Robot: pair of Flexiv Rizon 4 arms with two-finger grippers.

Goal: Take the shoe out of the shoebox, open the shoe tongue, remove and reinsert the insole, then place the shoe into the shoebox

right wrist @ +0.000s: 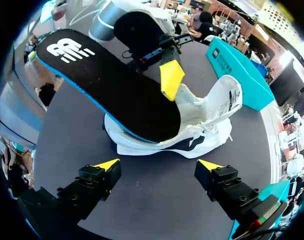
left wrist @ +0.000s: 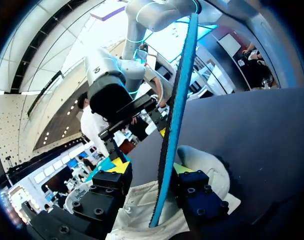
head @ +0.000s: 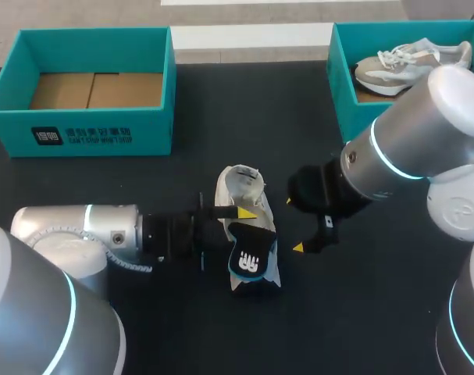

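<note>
shoe: white sneaker (head: 240,186) sits on the black table (head: 221,117), out of both boxes, in front of the gap between them and on the robot's side.
tongue: the tongue (right wrist: 233,97) is pulled up and back with its label side showing, so the shoe mouth is open.
insole: black-topped insole (head: 251,258) with a blue edge and a white logo at the heel. It is tilted up out of the shoe, with the logo end raised in the air and the other end down at the shoe opening.
left gripper: the left gripper (head: 248,220) comes in from the left, right at the shoe, with the insole edge-on between its fingers (left wrist: 184,169). The fingers are partway apart. One is against the blue side. The left wrist view shows a gap between the insole and the other, so there is no two-sided pinch.
right gripper: the right gripper (head: 295,225) hangs just right of the shoe, touching nothing. Its fingers are spread wide, and in its own wrist view the shoe and insole are ahead of them.
left shoebox: teal box (head: 80,129) at the far left of the table, with only its cardboard floor showing inside.
right shoebox: teal box (head: 342,86) at the far right, partly hidden by the right arm.
second sneaker: grey-white laced sneaker (head: 400,62) lies inside the right shoebox.
</note>
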